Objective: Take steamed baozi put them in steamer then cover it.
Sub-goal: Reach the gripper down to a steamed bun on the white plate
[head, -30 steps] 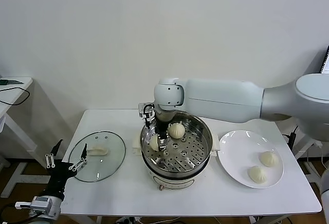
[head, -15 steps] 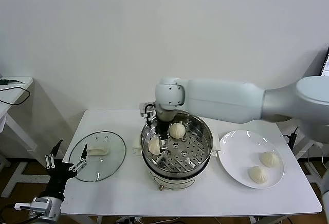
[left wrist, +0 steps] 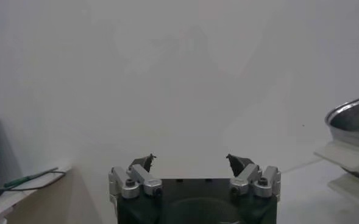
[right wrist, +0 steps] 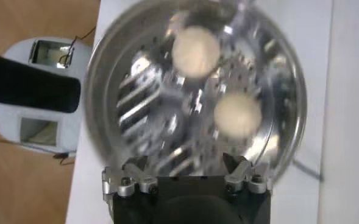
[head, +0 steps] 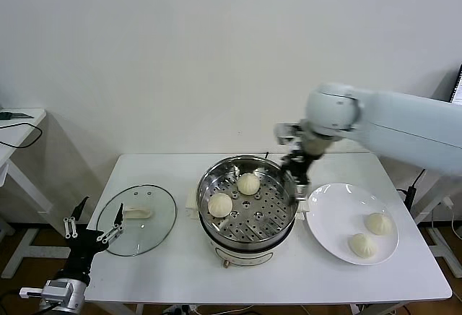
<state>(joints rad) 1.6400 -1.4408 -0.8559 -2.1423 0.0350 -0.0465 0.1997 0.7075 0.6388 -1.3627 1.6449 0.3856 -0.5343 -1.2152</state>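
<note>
With two baozi (head: 220,204) sitting on the steamer's (head: 249,246) perforated tray, the right end effector (head: 294,183) hangs empty over the rim at three o'clock, fingers apart, likely bound for the plate (head: 328,217) where two more buns (head: 377,222) wait. The glass cover (head: 138,219) lies flat on the desk (head: 180,268) at nine o'clock, keeping the pot open for loading. Left end effector (head: 92,228) idles, spread wide. The right wrist view is smeared, blurring the tray holes.

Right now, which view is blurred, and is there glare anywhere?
Right wrist view: motion-smeared, the shiny round steel steamer streaked with glare, two cream-white buns soft-edged. Head view: sharp except for the blurred right arm, evenly lit, mild reflections on the clear glass lid. Left wrist view: hazy, washed-out wall.
</note>
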